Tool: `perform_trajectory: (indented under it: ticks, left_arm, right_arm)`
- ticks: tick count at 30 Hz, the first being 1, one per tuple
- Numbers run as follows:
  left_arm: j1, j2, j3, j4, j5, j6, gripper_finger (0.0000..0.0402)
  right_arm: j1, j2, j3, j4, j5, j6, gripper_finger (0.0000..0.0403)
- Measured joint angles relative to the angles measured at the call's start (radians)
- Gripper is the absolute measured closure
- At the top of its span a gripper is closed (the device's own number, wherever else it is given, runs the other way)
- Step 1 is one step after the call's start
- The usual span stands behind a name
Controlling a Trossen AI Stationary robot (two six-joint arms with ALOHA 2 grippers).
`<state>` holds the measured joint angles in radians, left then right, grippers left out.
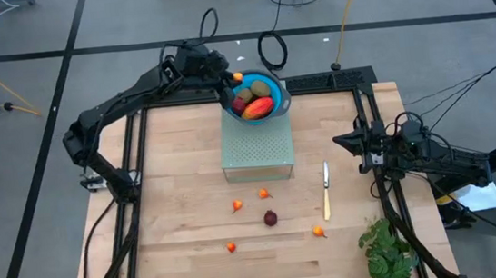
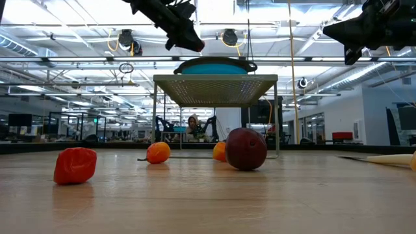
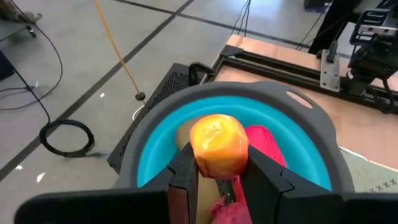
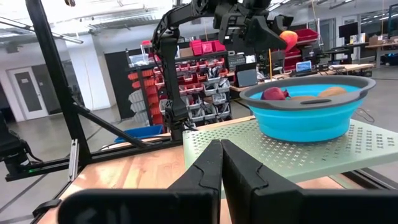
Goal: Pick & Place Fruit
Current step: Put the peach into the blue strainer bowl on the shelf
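A blue bowl with a grey rim point(image 1: 282, 96) stands on a pale green perforated stand point(image 1: 256, 147) at the table's far middle. In it lie a red-orange mango point(image 1: 258, 108), two brown ovals point(image 1: 261, 88) and a dark-red ball point(image 1: 238, 106). My left gripper point(image 3: 219, 171) hangs over the bowl's far left rim, shut on a small orange-yellow fruit point(image 3: 219, 144). On the table lie several tiny orange-red fruits point(image 1: 237, 206) and one dark-red ball point(image 1: 270, 217). My right gripper point(image 4: 221, 162) waits shut at the table's right side. My left gripper pinches the small orange-yellow fruit by its two opposite sides point(image 3: 198, 163) between its two fingers point(image 3: 183, 174). The fingers slant down from the table's left. The fruit stands out beyond the fingertips, lifted clear above the bowl's inside point(image 3: 155, 146).
A slim pale-handled knife point(image 1: 326, 189) lies right of the stand. A green leafy bunch point(image 1: 386, 249) lies at the near right corner. Black frame rails point(image 1: 130, 150) run along the table's left, right and far edges. Cables point(image 1: 271, 50) lie on the floor beyond.
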<state>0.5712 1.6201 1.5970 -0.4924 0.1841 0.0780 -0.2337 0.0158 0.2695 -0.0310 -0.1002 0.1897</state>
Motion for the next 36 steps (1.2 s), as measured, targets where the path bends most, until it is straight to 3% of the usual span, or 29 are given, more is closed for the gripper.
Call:
perform_trajectory:
  ticks: [8, 30, 36]
  left_arm:
    - [-0.017, 0.065, 0.001, -0.007, 0.034, -0.003, 0.0314]
    - [-0.050, 0.070, 0.000, 0.034, 0.036, -0.042, 0.0314]
    - [-0.050, 0.070, 0.000, 0.034, -0.009, -0.064, 0.0314]
  right_arm:
    - [0.000, 0.000, 0.000, 0.004, 0.000, 0.000, 0.0403]
    - [0.000, 0.000, 0.000, 0.004, 0.000, 0.000, 0.0403]
    - [0.000, 0.000, 0.000, 0.004, 0.000, 0.000, 0.0403]
